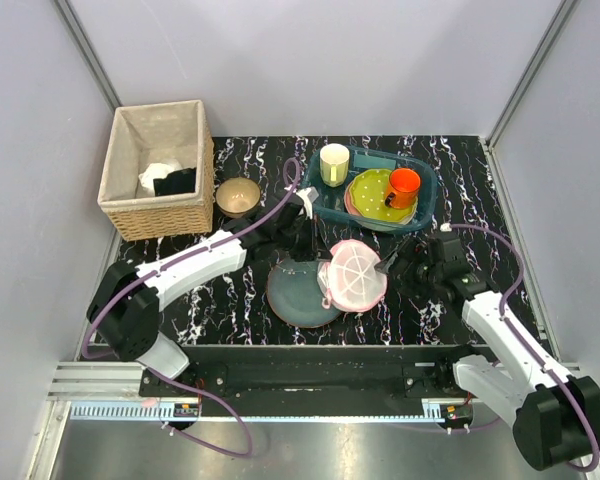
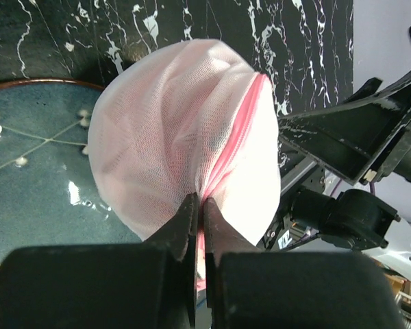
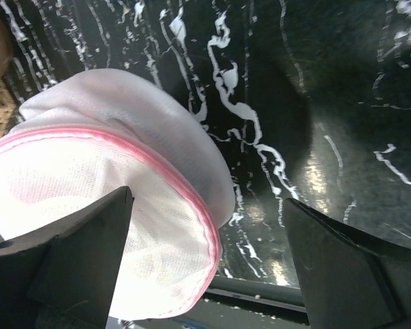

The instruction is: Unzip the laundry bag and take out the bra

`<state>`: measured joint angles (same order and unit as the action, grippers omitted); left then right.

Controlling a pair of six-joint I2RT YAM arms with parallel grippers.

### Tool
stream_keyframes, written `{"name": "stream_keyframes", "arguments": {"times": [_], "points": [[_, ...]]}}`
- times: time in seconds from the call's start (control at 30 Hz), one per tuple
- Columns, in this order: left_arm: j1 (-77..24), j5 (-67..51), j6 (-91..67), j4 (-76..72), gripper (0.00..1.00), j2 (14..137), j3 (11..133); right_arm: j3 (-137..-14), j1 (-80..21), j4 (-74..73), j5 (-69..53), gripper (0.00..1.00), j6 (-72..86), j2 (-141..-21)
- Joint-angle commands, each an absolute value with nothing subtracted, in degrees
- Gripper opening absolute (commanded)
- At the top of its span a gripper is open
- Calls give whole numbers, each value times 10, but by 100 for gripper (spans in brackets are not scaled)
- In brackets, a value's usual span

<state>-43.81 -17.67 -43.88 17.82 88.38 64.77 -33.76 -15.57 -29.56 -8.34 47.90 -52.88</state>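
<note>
No legible text, labels, brand names, numbers or signs anywhere in the top or either wrist view.

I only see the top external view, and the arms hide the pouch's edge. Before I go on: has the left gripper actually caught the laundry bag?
Observer: Yes. In the left wrist view the left gripper is shut on the laundry bag, pinching mesh right at the pink zip trim.
Operator: And the right gripper?
Observer: Its wrist view shows the right gripper wide open, with part of the bag between its fingers, not clamped.
Operator: Any zip opening yet?
Observer: None visible; the trim runs unbroken along the rim in the right wrist view, and no zip pull shows.
</note>
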Motion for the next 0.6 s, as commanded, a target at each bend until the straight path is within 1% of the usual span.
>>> {"name": "stream_keyframes", "arguments": {"times": [0.0, 0.2, 0.23, 0.33, 0.37, 0.47, 0.53, 0.57], "points": [[-440, -137, -454, 144, 0, 861, 657, -305, -150, -191, -177, 100, 533, -515], [-440, -143, -464, 136, 0, 882, 653, -214, -150, -96, -206, 99, 620, -454], [-440, -144, -465, 134, 0, 883, 651, -194, -150, -83, -208, 97, 628, -438], [-440, -143, -466, 132, 0, 888, 653, -173, -150, -51, -214, 86, 649, -411], [-440, -143, -466, 132, 0, 889, 654, -174, -150, -51, -208, 77, 647, -406], [-440, -143, -466, 131, 0, 896, 658, -192, -149, -62, -199, 61, 625, -401], [-440, -144, -466, 130, 0, 899, 661, -220, -150, -75, -194, 39, 607, -414], [-439, -144, -465, 131, 0, 900, 660, -228, -150, -83, -190, 31, 589, -420]]}}
